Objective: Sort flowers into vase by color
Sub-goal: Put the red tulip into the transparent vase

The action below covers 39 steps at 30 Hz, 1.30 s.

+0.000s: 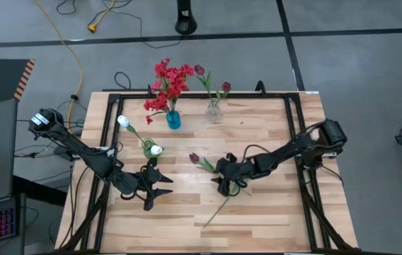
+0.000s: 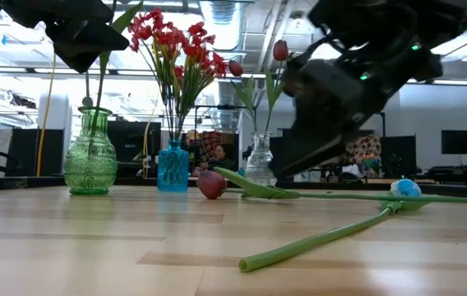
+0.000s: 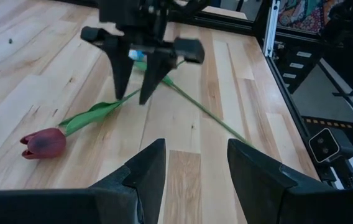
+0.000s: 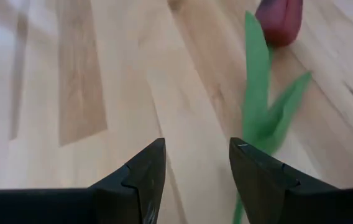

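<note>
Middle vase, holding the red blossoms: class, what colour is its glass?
Blue; the middle vase shows best in the low view.

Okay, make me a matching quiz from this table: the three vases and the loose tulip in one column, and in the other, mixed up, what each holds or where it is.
Things:
1. green vase
2. blue vase
3. clear vase
4. loose maroon tulip

States:
A. lying flat on the table
B. holds red blossoms
C. holds white tulips
D. holds maroon tulips

Pairs: 1-C, 2-B, 3-D, 4-A
</note>
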{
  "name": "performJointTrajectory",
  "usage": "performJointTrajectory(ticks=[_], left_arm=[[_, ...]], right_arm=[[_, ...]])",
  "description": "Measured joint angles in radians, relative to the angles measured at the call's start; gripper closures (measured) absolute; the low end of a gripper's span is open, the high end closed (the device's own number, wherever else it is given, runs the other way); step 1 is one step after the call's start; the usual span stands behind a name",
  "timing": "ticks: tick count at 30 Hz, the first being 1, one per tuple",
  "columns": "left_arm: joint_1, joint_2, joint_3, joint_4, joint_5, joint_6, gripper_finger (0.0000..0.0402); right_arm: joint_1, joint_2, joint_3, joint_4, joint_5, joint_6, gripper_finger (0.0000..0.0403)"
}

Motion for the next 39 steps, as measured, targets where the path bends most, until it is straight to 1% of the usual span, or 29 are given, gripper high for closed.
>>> performJointTrajectory(ticks=[3,5,7,9,12,18,22,26,32,35,36,39], left_arm=[[0.0,0.0,0.0,0.0,0.0,-0.001,0.0242],[0.0,0.0,0.0,0.0,0.0,-0.001,0.0242],[0.0,0.0,0.0,0.0,0.0,-0.001,0.0242],[0.0,0.0,0.0,0.0,0.0,-0.001,0.0242],[0.0,0.0,0.0,0.0,0.002,-0.001,0.0242],[0.0,0.0,0.0,-0.001,0.002,-0.004,0.0242],[0.0,0.0,0.0,-0.001,0.002,-0.005,0.0242],[0.0,0.0,0.0,-0.001,0.001,-0.006,0.0242],[0.0,0.0,0.0,-0.001,0.0,-0.008,0.0242],[0.0,0.0,0.0,-0.001,0.0,-0.008,0.0242],[0.0,0.0,0.0,-0.001,0.0,-0.008,0.0242],[0.0,0.0,0.0,-0.001,0.0,-0.008,0.0242]], right_arm=[[-0.001,0.05,0.053,-0.032,0.059,-0.006,0.0198],[-0.001,0.072,0.09,-0.095,0.098,-0.036,0.0198],[-0.001,0.081,0.128,-0.158,0.115,-0.064,0.0198],[-0.001,0.081,0.155,-0.225,0.122,-0.069,0.0198],[-0.002,0.08,0.173,-0.265,0.126,-0.069,0.0198],[-0.008,0.119,0.173,-0.269,0.125,-0.068,0.0198],[-0.01,0.152,0.174,-0.263,0.124,-0.035,0.0205],[-0.014,0.158,0.175,-0.262,0.118,-0.026,0.0239],[-0.023,0.143,0.173,-0.276,0.111,-0.026,0.0328],[-0.029,0.142,0.173,-0.284,0.108,-0.026,0.0365],[-0.032,0.141,0.173,-0.288,0.102,-0.026,0.0371],[-0.036,0.14,0.173,-0.287,0.079,-0.018,0.0371]])
